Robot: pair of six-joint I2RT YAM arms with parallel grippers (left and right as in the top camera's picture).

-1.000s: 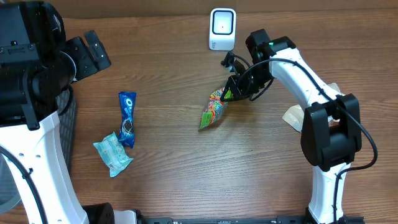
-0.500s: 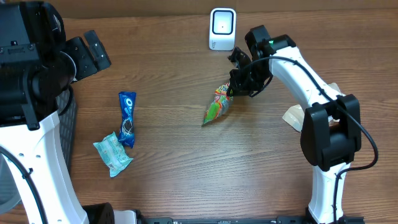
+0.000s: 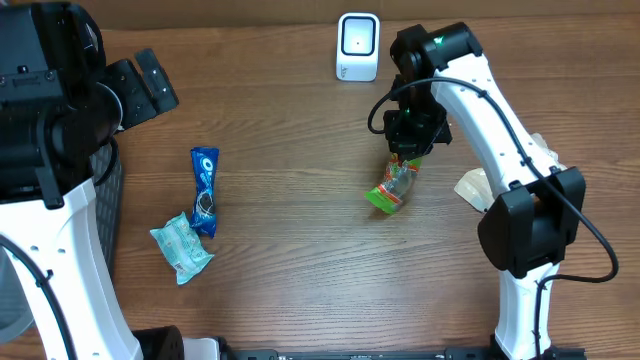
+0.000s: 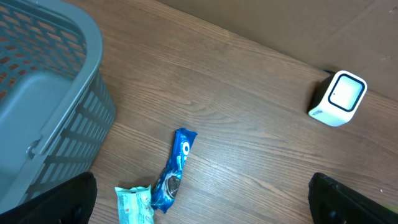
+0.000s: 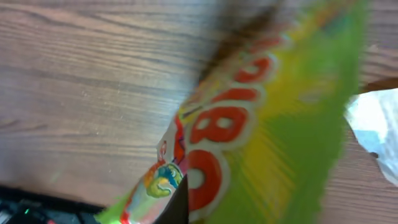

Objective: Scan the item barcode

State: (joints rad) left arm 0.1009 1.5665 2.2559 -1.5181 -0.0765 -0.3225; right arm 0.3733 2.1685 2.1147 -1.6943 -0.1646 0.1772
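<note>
The right gripper (image 3: 406, 148) is clamped on the top end of the green snack bag (image 3: 392, 188), which extends from it toward 7 o'clock over the desk (image 3: 300, 250) and fills the right wrist view. The white scanner (image 3: 358, 46) stands apart at the gripper's 11 o'clock. Far off at 9 o'clock, the left gripper (image 3: 148, 85) gapes wide, holding nothing.

one green bag (image 3: 393, 187), two packets (image 3: 205, 190) (image 3: 181, 246), one scanner (image 3: 358, 46), one basket (image 4: 78, 127)

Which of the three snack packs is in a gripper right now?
The green-and-yellow bag, hanging from the right gripper. The blue packet and the teal packet lie loose, no gripper on them.
</note>
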